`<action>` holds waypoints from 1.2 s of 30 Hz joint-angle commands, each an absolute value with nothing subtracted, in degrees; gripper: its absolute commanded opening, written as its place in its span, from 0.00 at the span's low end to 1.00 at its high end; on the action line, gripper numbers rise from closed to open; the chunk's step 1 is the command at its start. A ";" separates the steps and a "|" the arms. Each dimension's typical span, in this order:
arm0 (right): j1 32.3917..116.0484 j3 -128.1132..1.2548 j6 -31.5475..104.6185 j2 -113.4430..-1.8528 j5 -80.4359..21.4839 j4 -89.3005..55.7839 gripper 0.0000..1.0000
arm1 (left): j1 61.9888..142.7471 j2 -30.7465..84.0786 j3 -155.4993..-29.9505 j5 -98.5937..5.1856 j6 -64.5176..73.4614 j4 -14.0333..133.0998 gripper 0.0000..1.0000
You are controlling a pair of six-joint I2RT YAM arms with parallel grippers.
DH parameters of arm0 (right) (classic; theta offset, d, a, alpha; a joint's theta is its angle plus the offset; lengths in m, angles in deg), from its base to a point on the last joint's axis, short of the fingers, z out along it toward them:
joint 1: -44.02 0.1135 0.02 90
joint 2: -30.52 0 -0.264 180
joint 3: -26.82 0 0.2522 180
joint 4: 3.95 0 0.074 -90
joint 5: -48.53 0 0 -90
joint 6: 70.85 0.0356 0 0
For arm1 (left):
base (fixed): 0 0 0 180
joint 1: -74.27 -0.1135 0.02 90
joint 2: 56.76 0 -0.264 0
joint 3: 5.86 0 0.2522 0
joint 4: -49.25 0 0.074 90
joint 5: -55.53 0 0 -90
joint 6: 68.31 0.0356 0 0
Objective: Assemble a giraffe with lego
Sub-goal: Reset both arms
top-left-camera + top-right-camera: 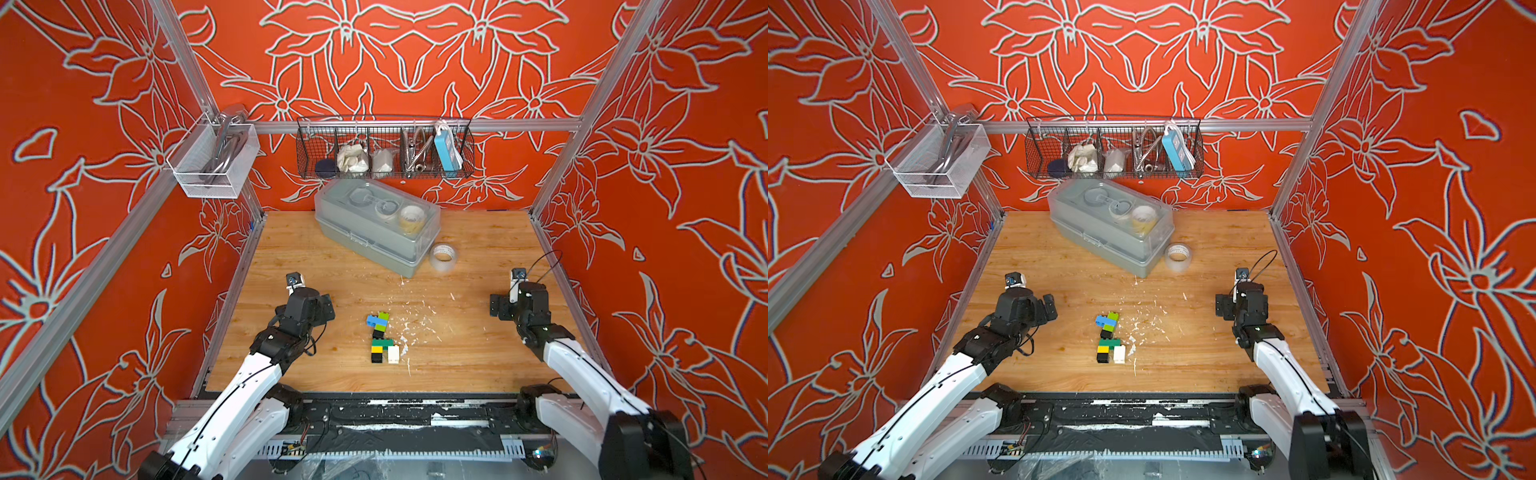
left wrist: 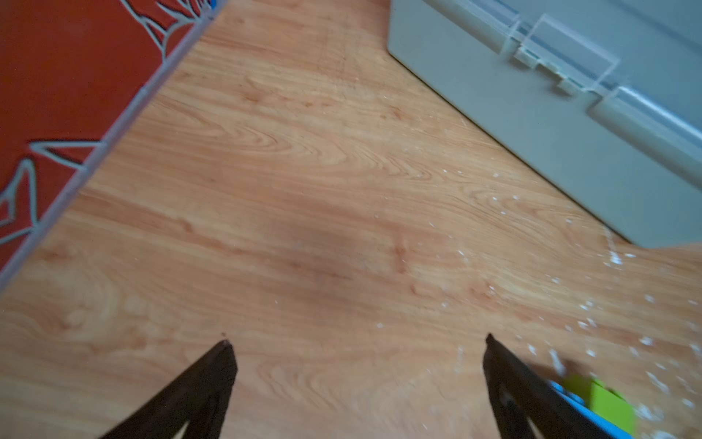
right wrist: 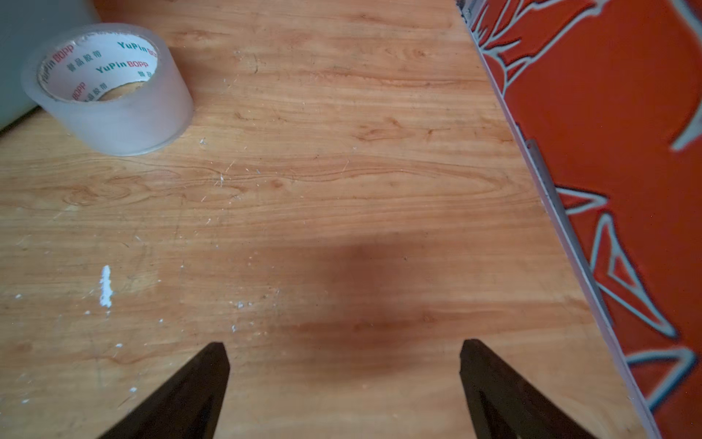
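Lying flat on the bench (image 1: pixel 332 374), the giraffe (image 1: pixel 381 338) is a bit left of centre between the two arms, a bit toward the near edge, in both top views. Its blue-lime head points to the far side, and the black-yellow leg and white leg point near. The left claw (image 2: pixel 357 340) is spread wide with nothing in it, hovering over bare wood off to the giraffe's left. A bit of lime and blue brick peeks out past one finger in the left wrist view. The right claw (image 3: pixel 343 342) is just as wide and empty too, well off to the right. A clear tape roll (image 3: pixel 110 89) sits farther back, just beside the grey box (image 1: pixel 376 226). White flecks (image 1: pixel 419 318) litter the wood just right of the giraffe.
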State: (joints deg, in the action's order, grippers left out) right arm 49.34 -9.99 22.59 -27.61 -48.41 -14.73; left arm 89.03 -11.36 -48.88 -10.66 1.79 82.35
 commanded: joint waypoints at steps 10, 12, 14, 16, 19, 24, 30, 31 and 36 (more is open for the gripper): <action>46.41 -10.13 15.59 -48.30 -40.48 17.86 1.00 | 77.00 2.09 -34.66 -10.64 15.23 38.59 1.00; 46.23 -11.11 16.69 -49.33 -41.75 16.87 1.00 | 76.11 6.44 -35.44 -12.11 17.61 34.17 1.00; 46.05 -10.50 18.03 -49.55 -44.14 18.38 1.00 | 75.39 10.20 -36.48 -14.63 19.03 30.66 1.00; 45.78 -10.79 18.11 -49.80 -43.95 18.14 1.00 | 74.49 12.98 -38.62 -19.56 19.37 31.04 1.00; 45.81 -10.88 18.11 -49.84 -43.95 17.84 1.00 | 74.35 18.11 -36.95 -26.21 20.10 22.89 1.00; 45.77 -10.93 18.10 -49.90 -43.94 17.88 1.00 | 74.08 23.94 -37.55 -27.86 20.64 19.30 1.00; 45.72 -9.89 18.06 -48.90 -44.16 18.82 1.00 | 74.08 23.84 -37.29 -27.80 20.64 18.72 1.00; 45.78 -10.06 17.96 -49.13 -44.07 18.83 1.00 | 74.09 23.84 -37.29 -27.80 20.64 18.64 1.00; 45.85 -10.13 17.97 -49.07 -44.20 18.54 1.00 | 74.09 23.84 -37.33 -27.80 20.64 18.59 1.00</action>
State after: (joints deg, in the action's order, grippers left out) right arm 46.15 -9.70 17.76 -49.58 -42.99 17.32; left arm 74.45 24.25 -37.44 -27.05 20.22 20.19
